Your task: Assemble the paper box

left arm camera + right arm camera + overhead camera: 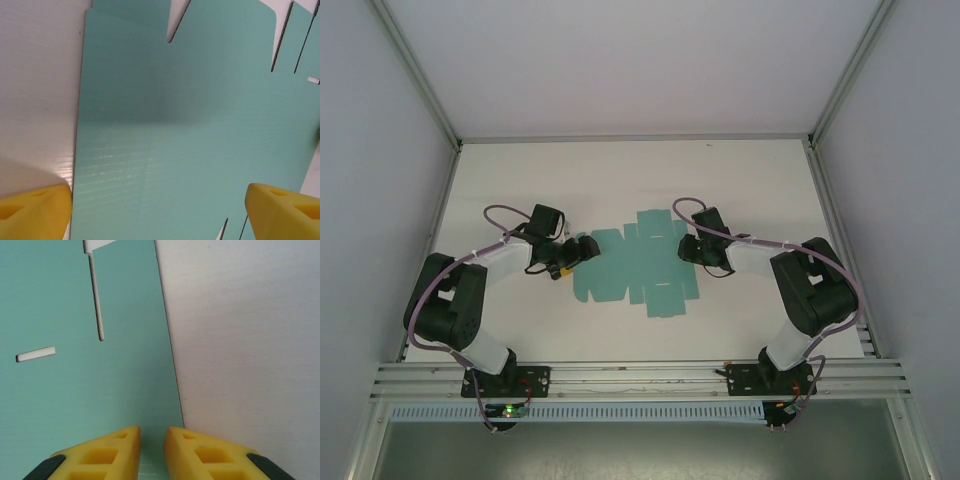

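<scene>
The paper box (635, 265) is a flat teal die-cut sheet with flaps and slots, lying in the middle of the white table (760, 190). My left gripper (588, 248) hovers over the sheet's left end with its jaws wide open. In the left wrist view the sheet (190, 125) spans the space between the yellow fingertips (35, 210), and the gripper (160, 212) has nothing in it. My right gripper (682, 247) is at the sheet's right edge. Its yellow fingers (110, 455) stand a narrow gap apart above the sheet (75, 390), just inside that edge, and the gripper (152, 440) holds nothing.
Bare white table (250, 340) lies to the right of the sheet's edge and to the left of the sheet (35, 100). Grey enclosure walls (380, 150) close in both sides and the back. A metal rail (640, 375) runs along the near edge by the arm bases.
</scene>
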`<action>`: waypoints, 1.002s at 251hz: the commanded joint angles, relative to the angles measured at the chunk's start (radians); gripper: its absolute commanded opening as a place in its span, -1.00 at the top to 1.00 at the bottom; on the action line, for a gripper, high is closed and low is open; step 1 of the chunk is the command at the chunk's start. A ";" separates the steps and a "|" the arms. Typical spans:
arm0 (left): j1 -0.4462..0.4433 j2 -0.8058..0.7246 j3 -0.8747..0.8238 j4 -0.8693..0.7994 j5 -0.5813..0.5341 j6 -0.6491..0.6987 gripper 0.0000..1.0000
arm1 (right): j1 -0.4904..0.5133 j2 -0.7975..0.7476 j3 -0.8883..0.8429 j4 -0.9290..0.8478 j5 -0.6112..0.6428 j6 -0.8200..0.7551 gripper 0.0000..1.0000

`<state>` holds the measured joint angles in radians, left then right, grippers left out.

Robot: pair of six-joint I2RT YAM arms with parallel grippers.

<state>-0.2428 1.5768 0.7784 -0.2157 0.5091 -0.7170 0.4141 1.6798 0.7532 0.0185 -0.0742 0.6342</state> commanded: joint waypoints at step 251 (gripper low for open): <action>-0.235 -0.055 0.252 -0.191 -0.121 0.156 -0.50 | 0.035 0.137 -0.167 0.019 -0.121 0.047 0.50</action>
<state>-0.4328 1.4895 0.9642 -0.1322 0.5922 -0.6559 0.4103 1.7222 0.6685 0.3012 -0.0692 0.6563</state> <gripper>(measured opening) 0.764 0.250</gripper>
